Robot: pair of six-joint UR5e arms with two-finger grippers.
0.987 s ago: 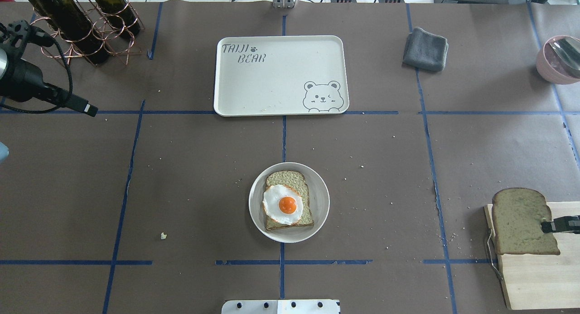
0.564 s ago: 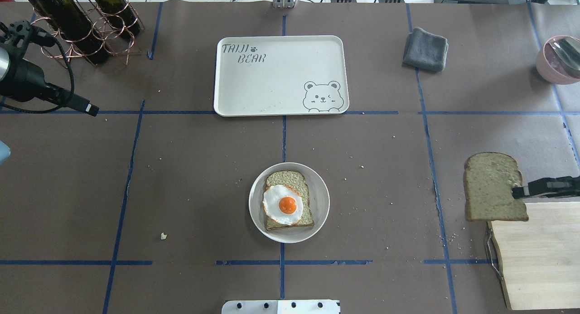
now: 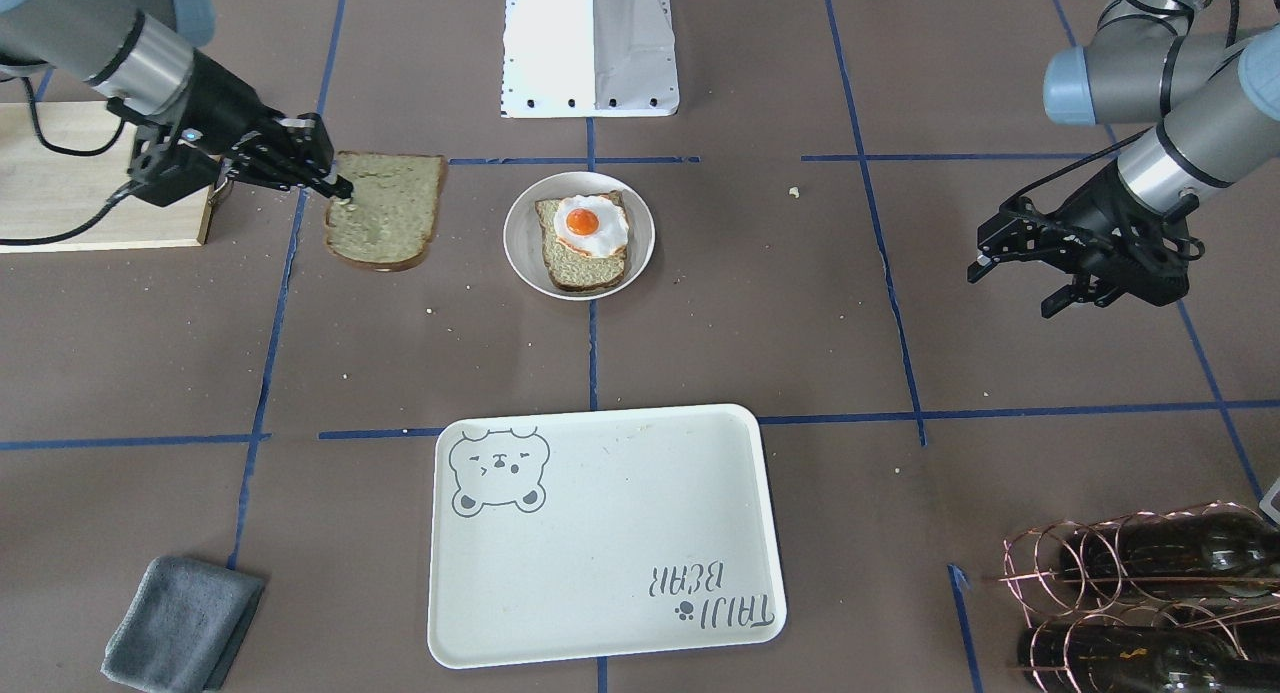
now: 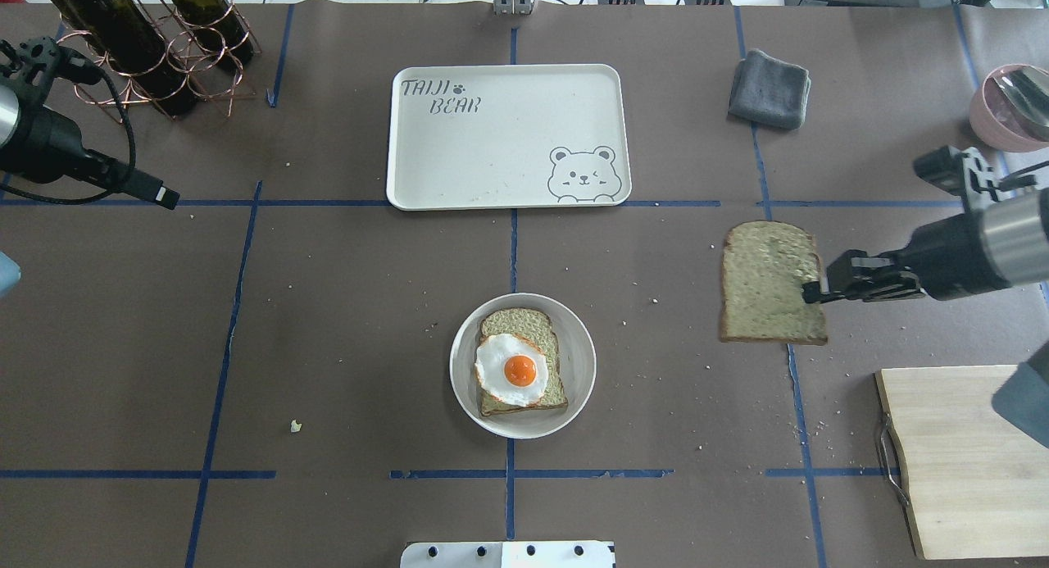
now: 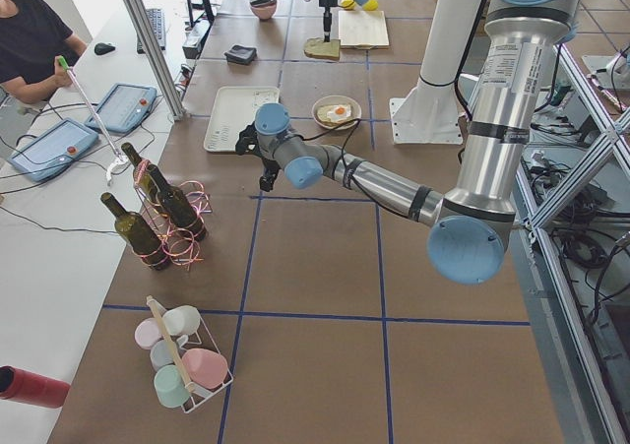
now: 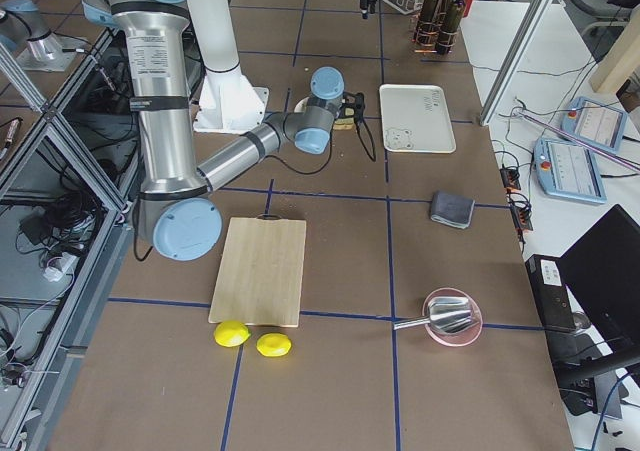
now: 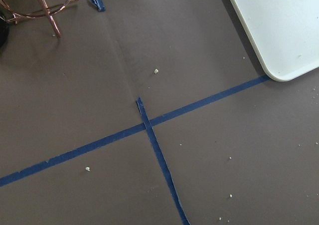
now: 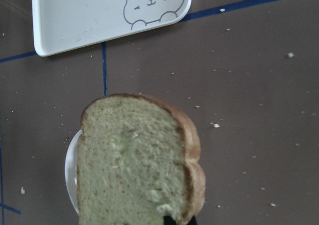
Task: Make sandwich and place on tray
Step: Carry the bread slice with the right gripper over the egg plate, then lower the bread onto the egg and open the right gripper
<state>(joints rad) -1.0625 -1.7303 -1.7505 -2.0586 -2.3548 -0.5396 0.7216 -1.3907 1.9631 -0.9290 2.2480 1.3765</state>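
A bread slice [image 4: 770, 281] hangs in my right gripper [image 4: 811, 292], which is shut on its right edge and holds it above the table, to the right of the plate. The slice also shows in the front view [image 3: 385, 208] and fills the right wrist view [image 8: 134, 160]. A second slice [image 4: 524, 322] lies on the small white plate [image 4: 578, 388] with the fried egg [image 4: 512, 370] on top. The cream bear tray [image 4: 508, 134] lies beyond the plate and holds nothing. My left gripper [image 3: 1012, 291] is open and holds nothing, far to the left near the bottle rack.
A wooden cutting board [image 4: 967, 461] lies at the near right. A grey cloth [image 4: 769, 88] lies right of the tray. A copper rack with wine bottles [image 4: 156, 43] stands far left. A pink bowl with a spoon [image 4: 1004, 109] sits far right. Crumbs dot the table.
My right gripper has lifted the bread slice off the cutting board and carried it left and away from the robot, toward the table's middle. The left arm has barely moved.
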